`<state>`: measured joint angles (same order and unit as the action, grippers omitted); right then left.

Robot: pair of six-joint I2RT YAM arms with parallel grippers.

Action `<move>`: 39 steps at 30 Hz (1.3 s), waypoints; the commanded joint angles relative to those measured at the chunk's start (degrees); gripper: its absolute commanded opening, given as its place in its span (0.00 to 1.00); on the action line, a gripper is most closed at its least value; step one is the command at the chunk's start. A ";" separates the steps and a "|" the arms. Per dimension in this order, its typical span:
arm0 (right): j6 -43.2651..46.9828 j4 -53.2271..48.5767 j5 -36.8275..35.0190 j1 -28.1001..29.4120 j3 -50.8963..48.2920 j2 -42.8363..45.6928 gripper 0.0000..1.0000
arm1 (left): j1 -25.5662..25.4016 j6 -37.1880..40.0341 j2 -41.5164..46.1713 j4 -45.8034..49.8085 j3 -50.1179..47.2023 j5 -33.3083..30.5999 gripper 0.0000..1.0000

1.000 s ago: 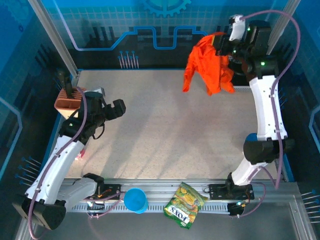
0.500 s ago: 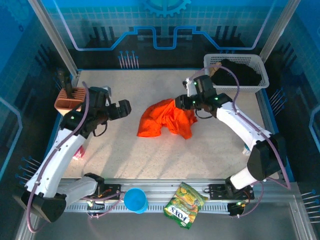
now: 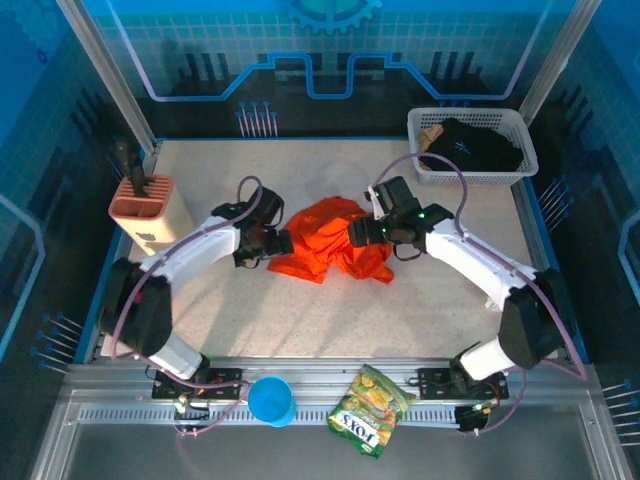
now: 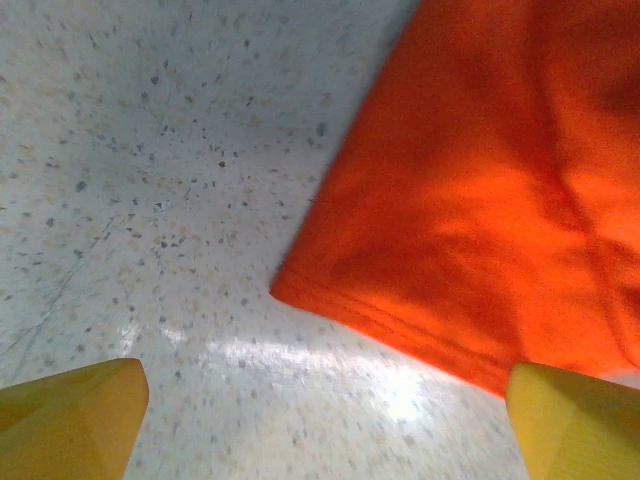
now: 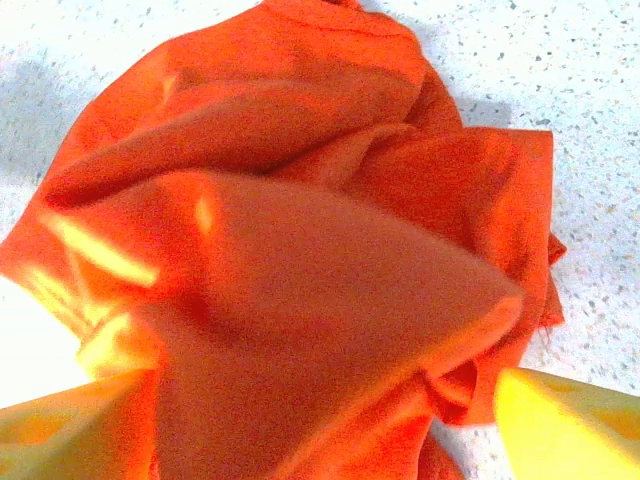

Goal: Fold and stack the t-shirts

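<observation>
A bright orange t-shirt (image 3: 330, 240) lies crumpled in the middle of the table. A black t-shirt (image 3: 478, 146) is bunched in the white basket (image 3: 465, 115) at the back right. My left gripper (image 3: 277, 243) is low at the orange shirt's left edge. In the left wrist view it (image 4: 325, 430) is open, with bare table between the yellow fingertips (image 4: 70, 420) and the shirt's hem (image 4: 420, 330) just ahead. My right gripper (image 3: 362, 232) sits over the shirt's right side. In the right wrist view it (image 5: 320, 430) is open, and a fold of orange cloth (image 5: 300, 260) bulges between the spread fingers.
A tan holder with dark tools (image 3: 145, 205) stands at the left edge. A blue cup (image 3: 270, 400) and a green-yellow snack bag (image 3: 370, 410) rest on the front rail. Pale speckled table (image 3: 300, 310) shows in front of the shirt.
The right arm brought the orange shirt down from high at the back right onto the table's middle and opened its jaws. The left arm swung right to the shirt's left edge.
</observation>
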<state>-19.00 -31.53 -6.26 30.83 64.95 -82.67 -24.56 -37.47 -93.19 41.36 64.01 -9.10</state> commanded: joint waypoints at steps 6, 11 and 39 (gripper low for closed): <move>1.00 -8.64 -2.55 1.18 -0.74 12.21 0.90 | -0.15 -3.06 -15.36 -12.15 6.57 -1.36 0.90; 1.38 -10.07 -1.07 1.16 2.50 13.08 0.90 | -0.22 -2.26 -24.24 -13.93 10.49 0.67 0.76; 13.81 -4.82 -4.96 -3.01 46.96 -45.69 0.83 | -1.55 6.21 15.38 1.87 0.86 -7.99 0.00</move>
<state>-6.37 -34.35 -8.05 28.25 107.63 -122.67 -25.71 -31.70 -79.96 39.31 66.61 -14.41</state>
